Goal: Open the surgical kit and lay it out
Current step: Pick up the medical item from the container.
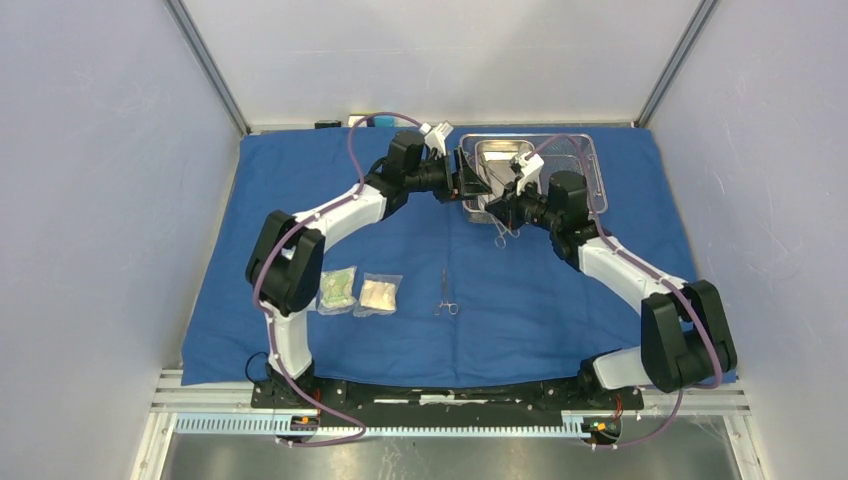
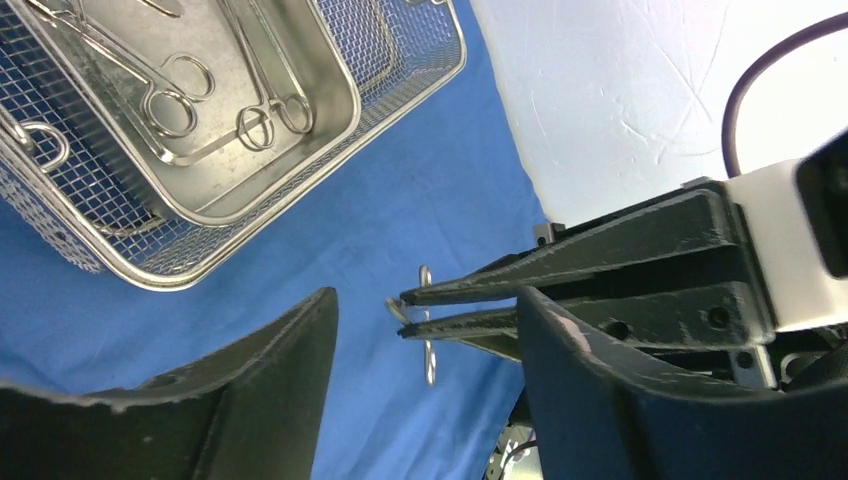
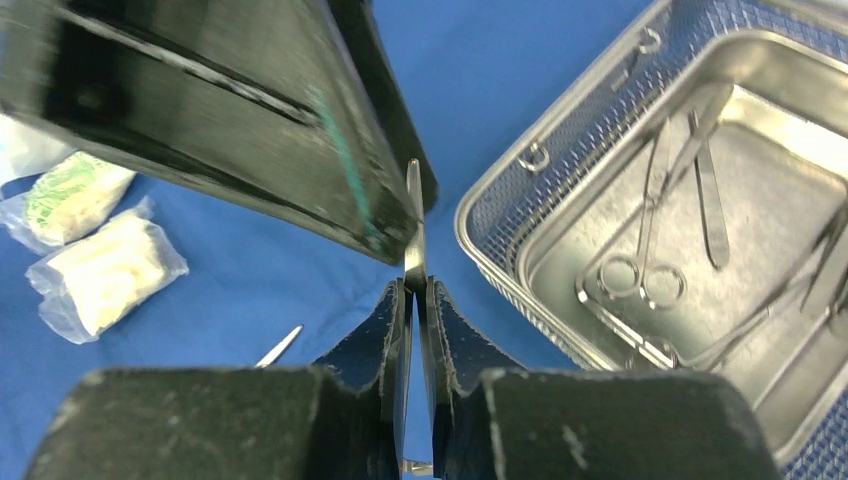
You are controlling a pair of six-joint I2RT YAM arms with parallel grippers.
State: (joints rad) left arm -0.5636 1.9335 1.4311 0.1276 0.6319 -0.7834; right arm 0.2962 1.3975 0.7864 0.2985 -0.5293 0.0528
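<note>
We are emptying the tray (image 1: 592,170). Our right gripper (image 3: 417,288) pinches thin scissors (image 3: 414,230) by its near left corner; our left gripper (image 1: 472,182) is spread, empty. Next we lay them on the blue cloth (image 1: 540,310).

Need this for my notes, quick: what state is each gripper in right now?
Left gripper: open, holding nothing.
Right gripper: closed on a slim metal instrument.
</note>
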